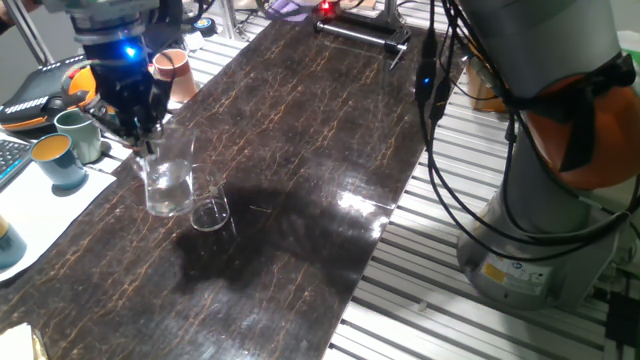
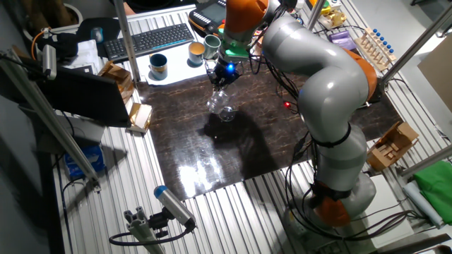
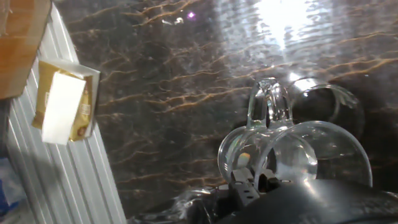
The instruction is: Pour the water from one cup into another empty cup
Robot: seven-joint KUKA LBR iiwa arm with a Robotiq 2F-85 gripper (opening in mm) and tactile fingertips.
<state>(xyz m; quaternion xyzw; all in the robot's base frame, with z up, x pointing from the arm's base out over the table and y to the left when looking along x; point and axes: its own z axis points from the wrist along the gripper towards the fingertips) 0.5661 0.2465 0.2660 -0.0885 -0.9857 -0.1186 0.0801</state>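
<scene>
Dark marbled tabletop fills the scene. Well above it the tumbler hangs from the gripper, whose fingers are clamped on its rim. It is held about upright near the glass, which stands upright below it, likely so the pour lands inside. The hand view shows the glass just past the tumbler's rim. The water itself is too faint to make out. Coloured mugs stand well apart at the table's edge.
</scene>
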